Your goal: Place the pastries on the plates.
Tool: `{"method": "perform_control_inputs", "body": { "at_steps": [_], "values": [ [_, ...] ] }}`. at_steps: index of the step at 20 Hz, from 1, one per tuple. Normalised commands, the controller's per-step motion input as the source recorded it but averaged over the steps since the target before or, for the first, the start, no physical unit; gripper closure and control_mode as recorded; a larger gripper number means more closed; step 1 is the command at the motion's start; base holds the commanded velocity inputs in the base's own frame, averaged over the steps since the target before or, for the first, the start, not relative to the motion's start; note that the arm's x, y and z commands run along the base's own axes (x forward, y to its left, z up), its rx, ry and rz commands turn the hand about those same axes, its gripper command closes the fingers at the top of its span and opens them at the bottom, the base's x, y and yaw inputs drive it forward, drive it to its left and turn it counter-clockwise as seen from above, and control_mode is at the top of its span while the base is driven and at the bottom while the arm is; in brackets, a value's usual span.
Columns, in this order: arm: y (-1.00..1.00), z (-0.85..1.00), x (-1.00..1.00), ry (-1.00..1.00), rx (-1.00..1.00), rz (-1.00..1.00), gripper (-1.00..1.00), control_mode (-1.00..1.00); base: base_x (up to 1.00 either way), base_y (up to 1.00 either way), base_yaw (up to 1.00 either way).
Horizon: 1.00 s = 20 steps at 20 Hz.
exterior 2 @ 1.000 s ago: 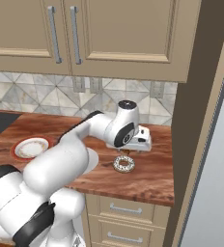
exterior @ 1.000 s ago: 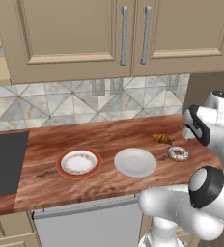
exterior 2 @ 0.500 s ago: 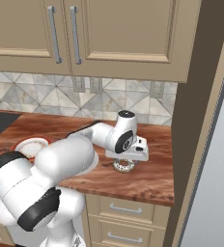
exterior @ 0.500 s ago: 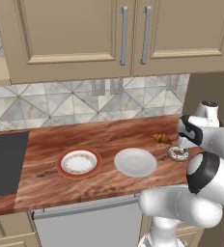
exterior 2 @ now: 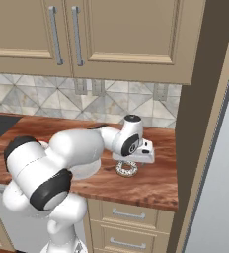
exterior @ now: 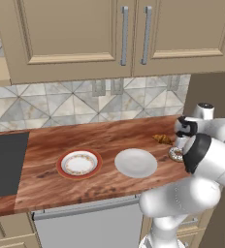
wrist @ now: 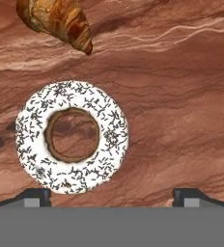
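Wood-grain counter (exterior: 85,138) carries all 4 task things. The donut (wrist: 71,136), a ring with white icing and dark speckles, lies flat on the bare wood straight under the hand; in the hand view it sits left of centre, with the 2 finger tips (wrist: 34,197) well apart at the lower edge, one at its lower left and the other far off to the right. The gripper (exterior 2: 131,159) is spread wide and touches nothing that can be seen. In the right base view the donut (exterior 2: 126,169) rests just below the white hand, near the front right part of the counter. The golden-brown croissant (wrist: 56,21) lies close beside the donut, apart from it, toward the backsplash; in the left base view the croissant (exterior: 162,139) is seen just left of the arm. The plain pale plate (exterior: 136,162) sits on the counter left of both pastries, and nothing lies on it. The red-rimmed plate (exterior: 79,163) with its patterned band is further left, near the pale one but not touching, also bare. A dark cooktop (exterior: 5,163) occupies the counter's far left end
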Motion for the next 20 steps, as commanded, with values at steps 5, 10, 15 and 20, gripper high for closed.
{"method": "perform_control_inputs", "body": {
  "at_steps": [5, 10, 15, 20],
  "values": [
    [-0.11, -0.19, 0.26, 0.0, 0.0, 0.0, -1.0, -1.0, 0.0, 0.0, 0.0],
    [0.0, -0.2, 0.0, 0.0, 0.0, 0.0, -1.0, -1.0, 0.0, 0.0, 0.0],
    [0.0, -0.36, 0.0, 0.0, 0.0, 0.0, -1.0, -1.0, 0.0, 0.0, 0.0],
    [0.0, -0.25, 0.0, 0.0, 0.0, 0.0, -1.0, -1.0, 0.0, 0.0, 0.0]
  ]
}}
